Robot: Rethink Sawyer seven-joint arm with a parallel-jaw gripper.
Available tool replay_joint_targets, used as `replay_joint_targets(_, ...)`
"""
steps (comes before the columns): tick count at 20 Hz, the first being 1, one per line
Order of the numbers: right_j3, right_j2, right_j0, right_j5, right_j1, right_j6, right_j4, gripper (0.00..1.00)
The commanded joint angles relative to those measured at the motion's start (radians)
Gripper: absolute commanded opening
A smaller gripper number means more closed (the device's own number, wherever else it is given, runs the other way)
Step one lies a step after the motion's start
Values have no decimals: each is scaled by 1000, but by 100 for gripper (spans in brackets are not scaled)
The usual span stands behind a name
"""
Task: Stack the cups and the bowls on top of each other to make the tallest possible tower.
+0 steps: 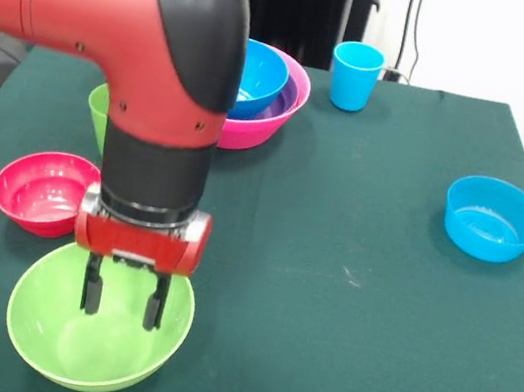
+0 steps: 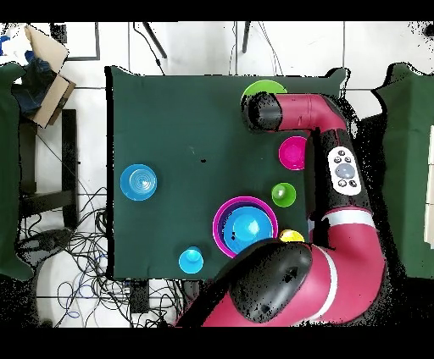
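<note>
My gripper (image 1: 123, 306) hangs open and empty, its two black fingers apart inside the large light green bowl (image 1: 64, 339) at the table's near left. From overhead the wrist covers the gripper, and only part of this bowl (image 2: 266, 86) shows. The tower is a large pink bowl (image 1: 252, 135) holding a purple bowl (image 1: 282, 108) and a blue bowl (image 1: 260, 79); it also shows overhead (image 2: 216, 229). A red-pink bowl (image 1: 40, 189) lies just behind and left of the gripper. A green cup (image 2: 284, 194), a yellow cup (image 2: 292, 236) and a blue cup (image 1: 354, 75) stand apart. The orange pieces are out of view.
A light blue bowl (image 1: 494, 219) sits alone at the right of the green table (image 1: 330, 269). The arm's elbow hides most of the green cup (image 1: 97, 114) in the front view. Cables and a box lie on the floor beyond the table's edges.
</note>
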State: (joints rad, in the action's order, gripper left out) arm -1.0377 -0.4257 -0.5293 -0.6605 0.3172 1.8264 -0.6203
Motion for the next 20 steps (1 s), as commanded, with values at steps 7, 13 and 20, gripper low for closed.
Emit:
replay_joint_targets(7,-64,-15,46,-158,124,-182,14,100)
replay_joint_targets(13,-25,-5,83,-170,109,-151,18,100)
replay_joint_targets(20,-52,33,142,-96,98,-41,9,100)
